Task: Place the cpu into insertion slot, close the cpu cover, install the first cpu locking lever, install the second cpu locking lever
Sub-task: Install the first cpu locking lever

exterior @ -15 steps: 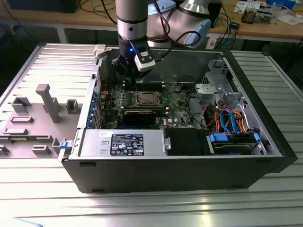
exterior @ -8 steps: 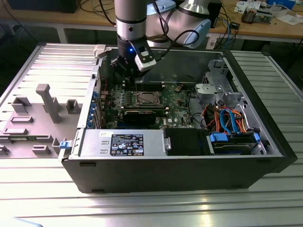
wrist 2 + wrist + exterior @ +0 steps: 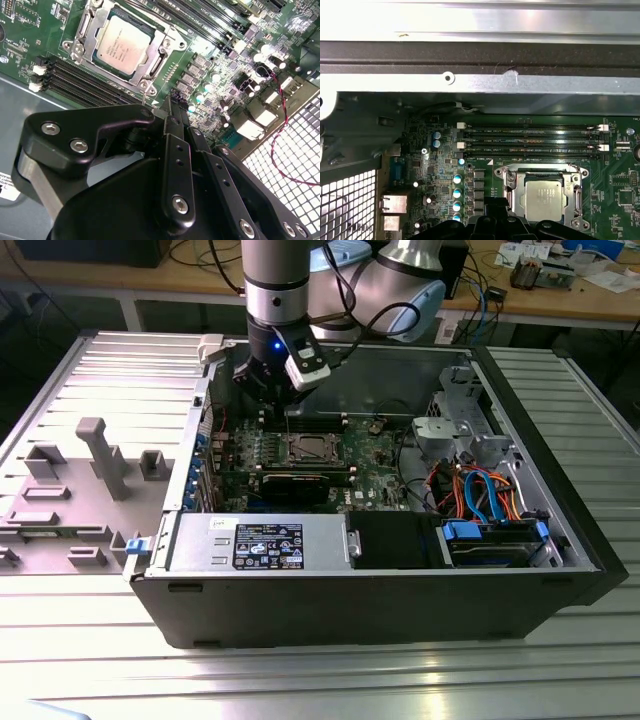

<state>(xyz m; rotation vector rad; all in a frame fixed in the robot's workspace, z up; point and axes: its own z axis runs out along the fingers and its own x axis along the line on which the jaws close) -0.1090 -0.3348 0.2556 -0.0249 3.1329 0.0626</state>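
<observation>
The cpu (image 3: 122,45) lies flat in the insertion slot (image 3: 80,47) on the green motherboard, silver top up. The cpu cover (image 3: 157,62) lies down around it as a silver frame. In the first wrist view the cpu (image 3: 545,200) shows inside the cover (image 3: 512,197). A thin lever end (image 3: 145,94) sticks out at the socket corner nearest the fingertips. My gripper (image 3: 172,102) hangs a little above the board beside that corner, its black fingers (image 3: 175,150) pressed together with nothing between them. In the exterior view the gripper (image 3: 264,408) stands just behind the socket (image 3: 305,450).
Memory slots (image 3: 530,142) run along the socket. A black graphics card (image 3: 295,483) lies in front of it, then the power supply (image 3: 260,545). Drive cage and cables (image 3: 490,520) fill the exterior view's right. A grey fixture (image 3: 90,470) sits outside the case (image 3: 560,530) on the left.
</observation>
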